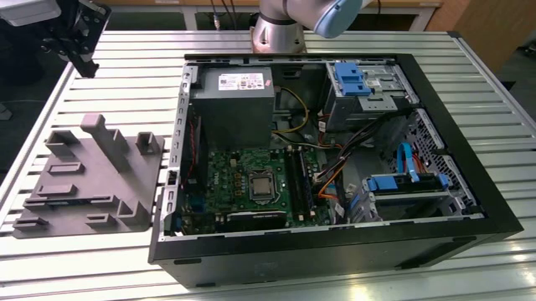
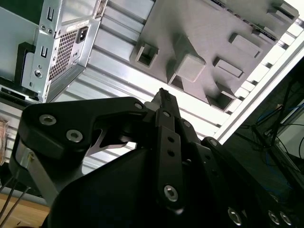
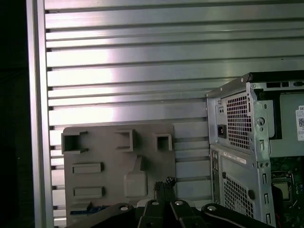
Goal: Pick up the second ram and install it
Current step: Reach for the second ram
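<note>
at the exterior view's upper left, gripper (image 1: 86,69): hangs over the slatted table (image 1: 125,88), touching nothing.
jaws: together in both wrist views, with nothing between them.
second ram (image 3: 92,209): sits in the grey fixture (image 3: 114,166). the first wrist view shows it as a blue-green sliver beside the gripper's black links. the exterior view shows it as a dark strip (image 1: 71,202) along the fixture's near rail.
fixture: the second wrist view shows its raised blocks beyond the gripper (image 2: 164,97). the first wrist view shows 3 pockets along 1 edge.
computer case (image 1: 335,157): open, beside the fixture. the exterior view looks in on the green motherboard (image 1: 251,182) and its black slots. the first wrist view shows the vented rear panel.
</note>
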You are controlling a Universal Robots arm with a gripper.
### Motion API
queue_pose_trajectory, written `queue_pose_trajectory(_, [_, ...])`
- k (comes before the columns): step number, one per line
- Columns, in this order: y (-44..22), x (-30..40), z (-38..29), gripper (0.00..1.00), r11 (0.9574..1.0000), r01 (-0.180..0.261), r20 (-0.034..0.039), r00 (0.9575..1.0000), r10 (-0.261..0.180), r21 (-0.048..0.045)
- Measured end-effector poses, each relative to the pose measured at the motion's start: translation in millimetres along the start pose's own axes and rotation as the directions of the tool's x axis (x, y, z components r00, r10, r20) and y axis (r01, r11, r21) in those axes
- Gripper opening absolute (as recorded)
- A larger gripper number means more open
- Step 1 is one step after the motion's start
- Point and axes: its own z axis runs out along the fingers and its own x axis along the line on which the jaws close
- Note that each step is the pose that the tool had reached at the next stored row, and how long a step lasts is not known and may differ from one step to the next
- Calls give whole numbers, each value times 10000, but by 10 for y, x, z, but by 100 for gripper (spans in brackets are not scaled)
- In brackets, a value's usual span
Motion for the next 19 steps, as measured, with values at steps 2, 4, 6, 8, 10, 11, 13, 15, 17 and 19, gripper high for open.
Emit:
queue_pose_trajectory(2, [-1,7,0,11,10000,-1,1,10000,1,-1])
queue_pose_trajectory(4, [-2,15,0,11,10000,0,0,10000,0,0])
queue_pose_trajectory(6, [-3,22,0,11,10000,0,0,10000,0,-1])
queue_pose_trajectory(8, [-4,30,0,11,10000,0,0,10000,0,-1])
queue_pose_trajectory(10, [-4,38,0,11,10000,0,0,10000,0,-1])
queue_pose_trajectory(11, [-5,41,0,11,10000,0,0,10000,0,-1])
queue_pose_trajectory(13, [-6,49,0,11,10000,0,0,10000,0,0])
queue_pose_trajectory(15, [-6,57,0,11,10000,0,0,10000,0,0])
queue_pose_trajectory(17, [-6,64,0,11,10000,0,0,10000,0,0])
queue_pose_trajectory(19, [-7,71,0,11,10000,0,0,10000,0,-1])
